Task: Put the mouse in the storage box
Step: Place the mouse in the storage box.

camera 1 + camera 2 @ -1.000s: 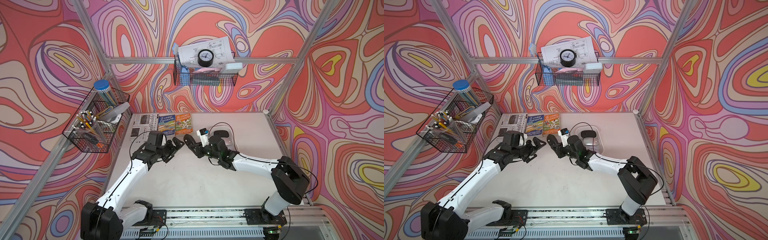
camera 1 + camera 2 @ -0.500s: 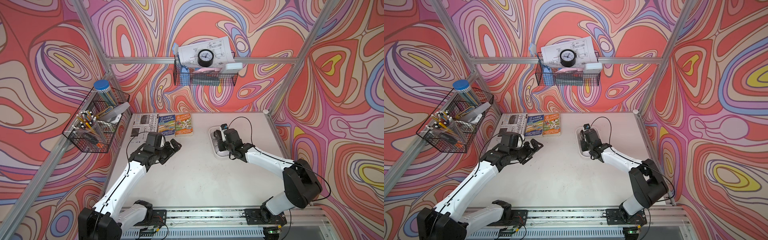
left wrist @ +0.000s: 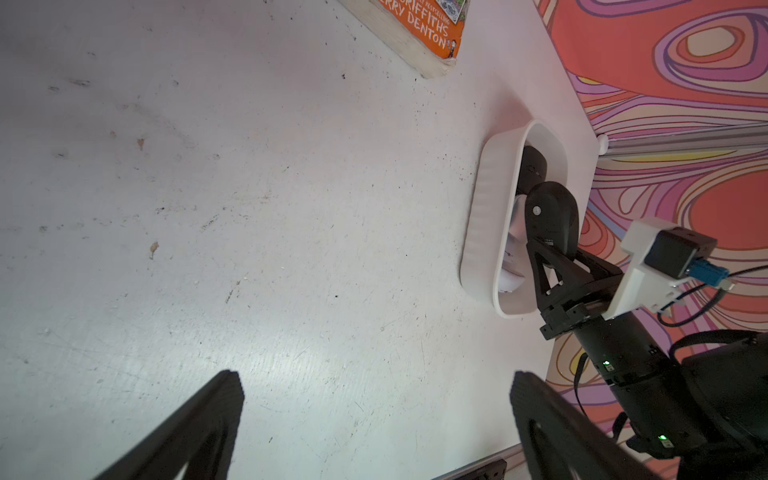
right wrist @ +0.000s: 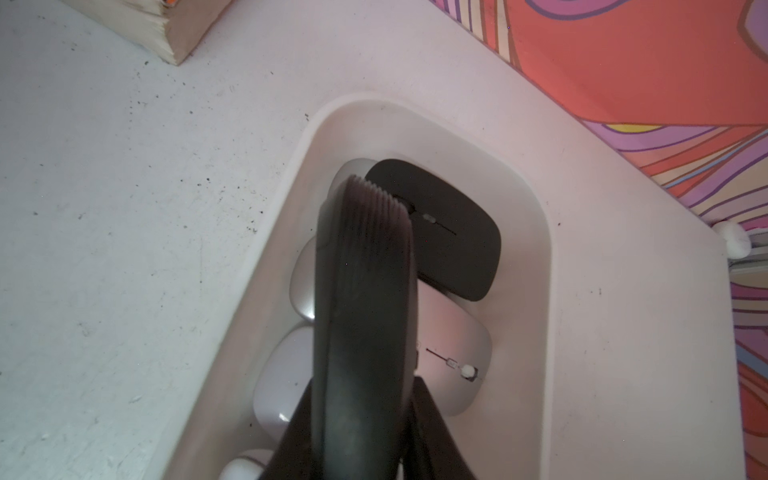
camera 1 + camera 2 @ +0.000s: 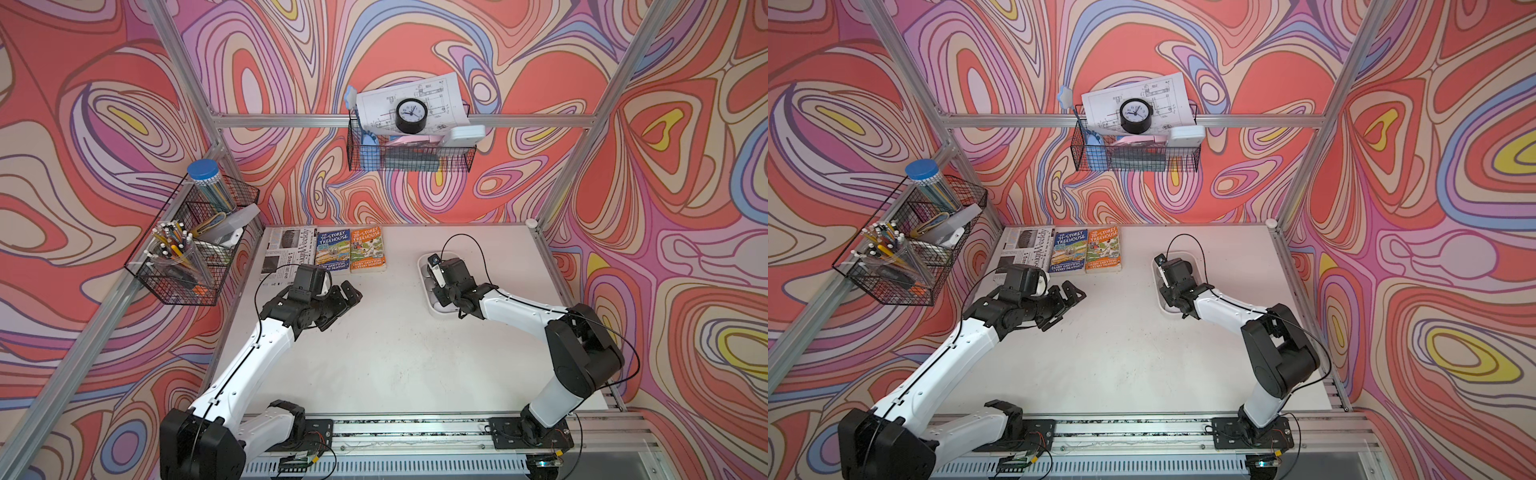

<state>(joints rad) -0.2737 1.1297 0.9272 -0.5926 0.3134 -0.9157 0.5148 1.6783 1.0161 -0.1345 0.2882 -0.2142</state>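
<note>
- Right pincer [image 3: 552, 245] clamped on the mouse [image 3: 555, 208], held on edge over the box [image 5: 436, 311].
- Box is right of centre in both top views.
- Left pincer [image 3: 376, 382] spread wide over the table [image 5: 395, 353], centre-left.

The mouse [image 3: 548, 216] hangs over the storage box [image 3: 482, 216] (mice [image 4: 440, 232] inside).

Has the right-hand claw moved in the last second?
Yes. The right gripper has swung from just below the orange book toward the robot's right, and is now over the storage box.
</note>
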